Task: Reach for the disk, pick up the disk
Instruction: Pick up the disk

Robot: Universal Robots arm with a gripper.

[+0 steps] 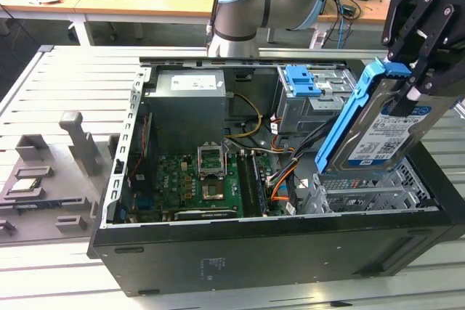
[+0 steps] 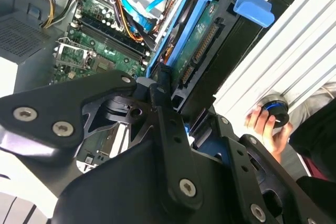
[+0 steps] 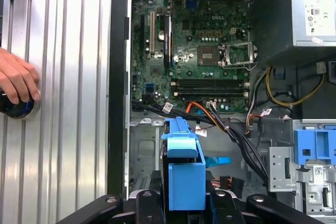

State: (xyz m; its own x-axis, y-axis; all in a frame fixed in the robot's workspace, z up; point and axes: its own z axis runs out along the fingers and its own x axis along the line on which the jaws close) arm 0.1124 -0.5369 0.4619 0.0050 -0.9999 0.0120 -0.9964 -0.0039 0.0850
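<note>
The black gripper (image 1: pixel 421 81) has its fingers closed on the disk (image 1: pixel 381 132), clamping the upper end of its bright blue rail frame, and the drive hangs tilted in the air above the open computer case (image 1: pixel 240 252), over the case's corner at the exterior view's right, clear of the grey drive cage (image 1: pixel 363 194) beneath it. The disk's blue-and-white label faces outward in the exterior view, with the blue rail running down its long edge. In the first wrist view the gripper (image 3: pixel 184 203) pinches the blue frame end of the disk (image 3: pixel 184 169) from both sides, and below it lie the green motherboard (image 3: pixel 199 51), a bundle of black and orange cables (image 3: pixel 220 121) and another blue latch piece (image 3: pixel 314 148) on the metal bay. The second wrist view shows the gripper's (image 2: pixel 176 116) black linkage closed around the disk (image 2: pixel 202 43), its connector edge exposed. A person's hand (image 3: pixel 16 80) rests on a dark round knob (image 3: pixel 18 107) on the ribbed metal table (image 3: pixel 68 77) beside the case. At the table's left side in the exterior view, grey plastic fixtures (image 1: pixel 51 172) sit well apart from the case
</note>
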